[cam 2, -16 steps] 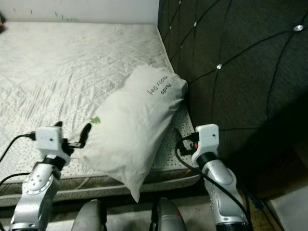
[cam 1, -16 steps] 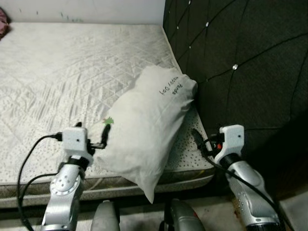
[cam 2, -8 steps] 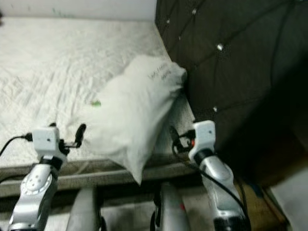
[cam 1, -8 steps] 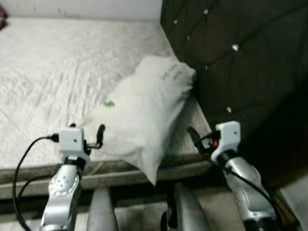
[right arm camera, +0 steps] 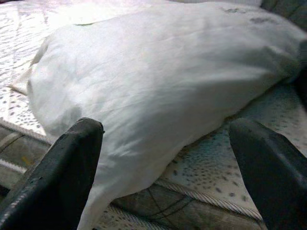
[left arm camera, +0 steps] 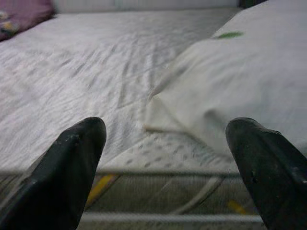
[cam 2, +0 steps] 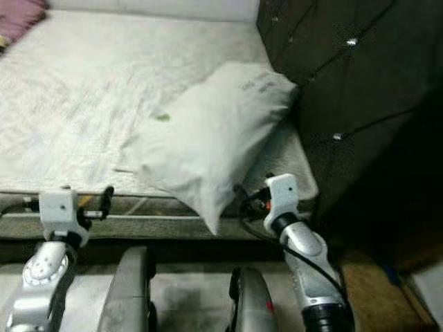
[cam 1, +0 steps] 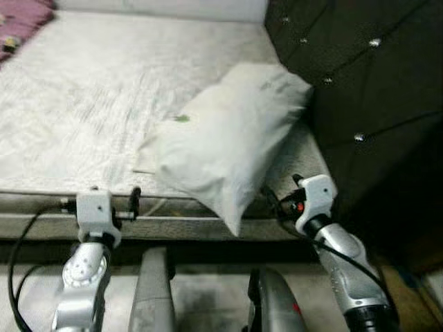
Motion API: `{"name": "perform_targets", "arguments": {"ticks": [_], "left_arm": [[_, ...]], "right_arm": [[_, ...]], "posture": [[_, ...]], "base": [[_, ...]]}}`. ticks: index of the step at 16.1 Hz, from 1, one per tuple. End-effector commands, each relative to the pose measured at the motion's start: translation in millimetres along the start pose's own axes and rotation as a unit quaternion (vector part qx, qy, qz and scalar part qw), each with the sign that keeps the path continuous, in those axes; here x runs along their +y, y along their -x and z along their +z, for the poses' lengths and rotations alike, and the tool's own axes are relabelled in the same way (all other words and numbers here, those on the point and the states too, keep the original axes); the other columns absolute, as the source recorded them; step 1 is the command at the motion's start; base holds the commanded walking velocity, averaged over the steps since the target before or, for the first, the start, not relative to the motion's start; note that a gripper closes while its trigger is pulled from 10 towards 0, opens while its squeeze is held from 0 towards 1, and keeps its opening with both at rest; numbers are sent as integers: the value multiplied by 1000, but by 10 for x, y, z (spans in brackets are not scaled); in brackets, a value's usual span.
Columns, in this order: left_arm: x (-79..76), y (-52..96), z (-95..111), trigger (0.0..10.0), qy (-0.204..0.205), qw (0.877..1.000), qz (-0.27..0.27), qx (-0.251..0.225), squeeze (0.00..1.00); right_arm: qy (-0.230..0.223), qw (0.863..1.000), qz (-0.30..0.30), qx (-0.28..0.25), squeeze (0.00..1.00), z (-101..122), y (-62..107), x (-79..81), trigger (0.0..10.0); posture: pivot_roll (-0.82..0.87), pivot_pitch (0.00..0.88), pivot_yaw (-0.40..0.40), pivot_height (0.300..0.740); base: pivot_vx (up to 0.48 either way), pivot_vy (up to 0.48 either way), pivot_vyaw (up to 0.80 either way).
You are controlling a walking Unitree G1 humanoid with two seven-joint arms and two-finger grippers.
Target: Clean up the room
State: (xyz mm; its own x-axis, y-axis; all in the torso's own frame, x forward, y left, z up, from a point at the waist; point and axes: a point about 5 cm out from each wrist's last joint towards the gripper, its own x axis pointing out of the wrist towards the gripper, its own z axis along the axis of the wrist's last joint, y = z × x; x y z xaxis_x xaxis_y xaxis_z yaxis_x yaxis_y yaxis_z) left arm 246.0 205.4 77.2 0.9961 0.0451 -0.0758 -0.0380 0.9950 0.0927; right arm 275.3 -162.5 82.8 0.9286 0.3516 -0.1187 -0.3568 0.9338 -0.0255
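Bare quilted mattress (cam 1: 83,104) meets a dark tufted headboard (cam 1: 360,76) on the right. White pillow (cam 1: 228,138) lies near its right corner, overhanging the near edge. Left gripper (left arm camera: 168,167) and right gripper (right arm camera: 163,167) gape wide, empty, with the pillow ahead of them (2 sides free). It looks soft and light; pinch a bunched corner.

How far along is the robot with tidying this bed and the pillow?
Not done yet: the white pillow lies on the bare mattress against the dark headboard, one corner overhanging the edge. In hand: nothing; left gripper and right gripper are both open, off the pillow. Left: a pink item at the far corner.
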Motion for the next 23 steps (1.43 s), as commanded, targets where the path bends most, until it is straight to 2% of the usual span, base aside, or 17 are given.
{"name": "perform_targets", "arguments": {"ticks": [1,6,11,15,18,21,23], "left_arm": [[-52,-29,75,10000,-1,1000,-14,-17,0],[-56,-50,107,10000,-2,1000,-16,-21,0],[-59,-64,196,10000,-3,999,-34,-38,0],[-72,-43,155,10000,0,999,-36,-31,0],[-98,-13,117,10000,1,999,-43,-24,0],[-107,-12,115,10000,4,999,-44,-25,0],[-116,-12,119,10000,2,998,-49,-26,0]], "right_arm": [[13,1000,8,-2,0,17,2,-24,10000],[19,999,28,-11,0,53,-30,38,10000],[13,1000,6,-16,0,108,-100,20,10000],[24,1000,1,-6,0,87,-136,43,10000],[-19,1000,4,5,0,36,-111,26,10000],[0,1000,4,13,0,12,-104,2,10000],[-9,1000,2,17,0,-5,-109,6,10000]], "posture": [[14,60,-61,574],[11,79,-65,574],[3,119,-75,574],[15,117,-79,574],[18,112,-79,574],[18,111,-79,574],[20,106,-72,574]], "base": [[0,0,0],[0,0,584],[0,0,0],[269,0,0],[277,0,0],[276,0,0],[300,0,0]]}}
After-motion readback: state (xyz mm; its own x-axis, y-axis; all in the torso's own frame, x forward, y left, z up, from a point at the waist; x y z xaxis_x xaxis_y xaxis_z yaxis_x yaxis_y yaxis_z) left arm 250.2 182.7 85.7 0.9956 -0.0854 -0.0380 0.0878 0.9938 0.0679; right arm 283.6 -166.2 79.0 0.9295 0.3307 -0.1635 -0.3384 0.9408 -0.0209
